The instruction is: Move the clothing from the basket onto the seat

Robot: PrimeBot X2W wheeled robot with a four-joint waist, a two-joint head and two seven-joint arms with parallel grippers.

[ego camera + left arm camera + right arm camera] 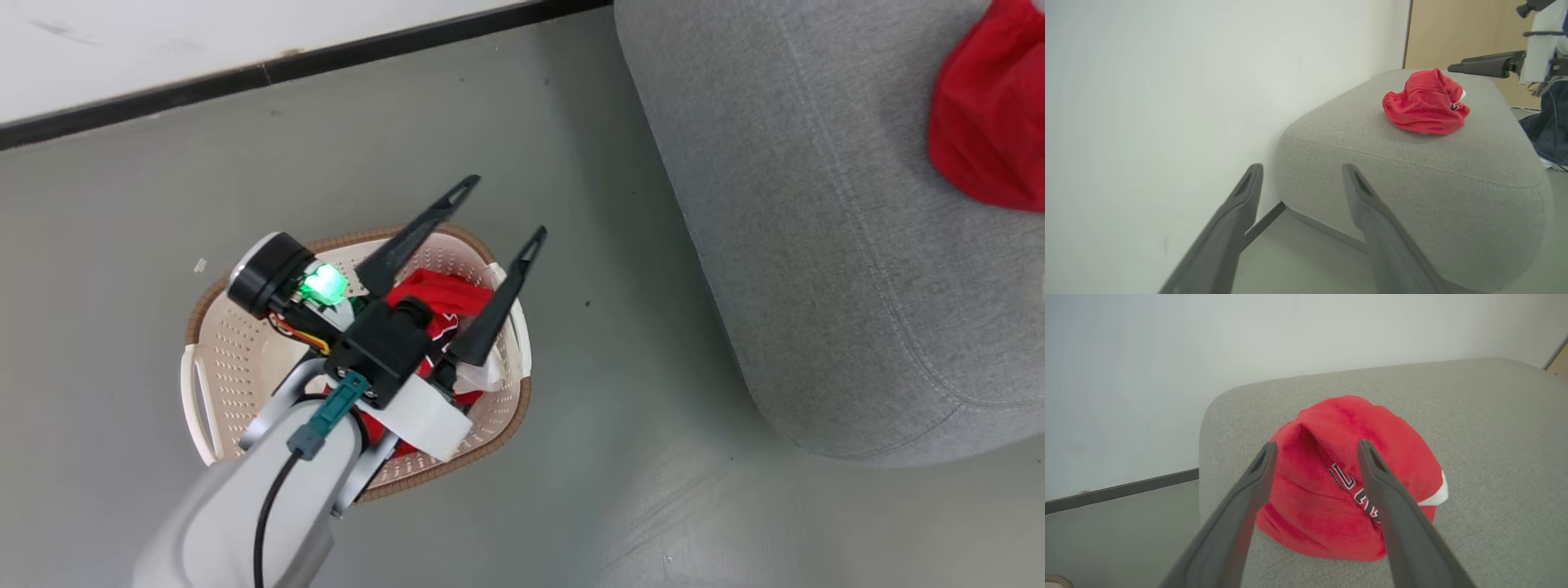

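Observation:
The cream basket stands on the floor at lower left with red clothing and white cloth in it. My left gripper hovers over the basket, open and holding nothing; in its own wrist view the left gripper points toward the seat. On the grey seat lies a bunched red jersey. My right gripper stands open beside that jersey, its fingers pointing toward the heap with the lettering showing between them. The right gripper hangs beside the jersey.
A white wall with a black baseboard runs behind the basket and meets the seat's end. Grey floor separates basket and seat. Beyond the seat are a wooden panel and a leg in blue jeans.

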